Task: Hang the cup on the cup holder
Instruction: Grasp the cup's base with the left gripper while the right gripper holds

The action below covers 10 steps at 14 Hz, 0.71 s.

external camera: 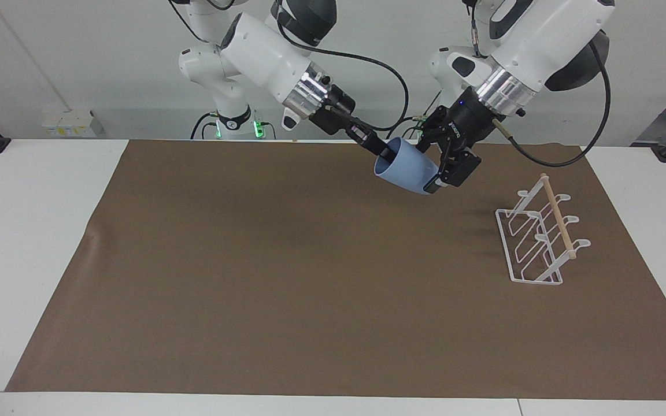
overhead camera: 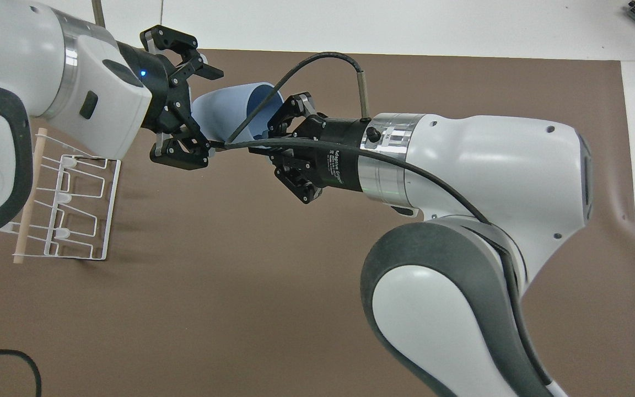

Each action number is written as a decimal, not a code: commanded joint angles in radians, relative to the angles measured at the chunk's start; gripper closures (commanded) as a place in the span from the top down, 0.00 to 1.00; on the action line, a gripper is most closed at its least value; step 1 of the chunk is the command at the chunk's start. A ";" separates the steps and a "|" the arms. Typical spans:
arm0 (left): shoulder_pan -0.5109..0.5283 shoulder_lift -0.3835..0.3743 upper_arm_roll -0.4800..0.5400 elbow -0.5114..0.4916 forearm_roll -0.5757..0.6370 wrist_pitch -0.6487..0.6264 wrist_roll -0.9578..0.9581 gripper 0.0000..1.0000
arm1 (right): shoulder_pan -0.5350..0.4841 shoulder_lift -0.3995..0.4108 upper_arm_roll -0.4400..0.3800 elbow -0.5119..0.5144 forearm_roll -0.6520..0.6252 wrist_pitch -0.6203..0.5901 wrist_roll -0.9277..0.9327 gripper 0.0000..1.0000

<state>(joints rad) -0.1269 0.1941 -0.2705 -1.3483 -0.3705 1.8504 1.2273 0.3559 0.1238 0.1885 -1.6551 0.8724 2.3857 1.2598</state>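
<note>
The counter [external camera: 44,242] in front of me carries a wide brown mat [external camera: 287,277] that covers most of its top. My two arms meet in the air over the mat, above its edge nearest my bases and somewhat toward my left arm's end. On the mat at that same end stands the cup holder [external camera: 535,240], a white wire rack with slanted loop prongs and a pale wooden dowel [overhead camera: 30,193] along its top, well apart from both hands. My right hand [external camera: 386,155] holds the cup [external camera: 409,171] up off the mat, pinched shut on the rim with one finger inside the mouth; the light-blue cup lies tilted on its side, its open mouth toward my right arm and its base pointing toward my left. My left hand [overhead camera: 200,113] is spread wide around the base end of the cup, one finger on each side of it; whether those fingers touch the cup I cannot tell.
</note>
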 commanded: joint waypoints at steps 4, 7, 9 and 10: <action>-0.010 -0.027 0.008 -0.049 0.033 0.052 0.005 0.07 | -0.008 -0.015 0.012 -0.011 0.013 -0.011 -0.030 0.00; -0.008 -0.027 0.010 -0.051 0.033 0.039 -0.002 0.00 | -0.008 -0.015 0.012 -0.011 0.013 -0.011 -0.030 0.00; -0.004 -0.027 0.010 -0.051 0.033 0.036 -0.003 0.00 | -0.008 -0.015 0.012 -0.011 0.013 -0.011 -0.030 0.00; -0.004 -0.027 0.010 -0.051 0.033 0.036 -0.003 0.00 | -0.008 -0.015 0.012 -0.011 0.013 -0.011 -0.030 0.00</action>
<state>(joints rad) -0.1275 0.1841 -0.2739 -1.3747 -0.3521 1.8611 1.2348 0.3549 0.1247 0.1873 -1.6539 0.8724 2.3936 1.2598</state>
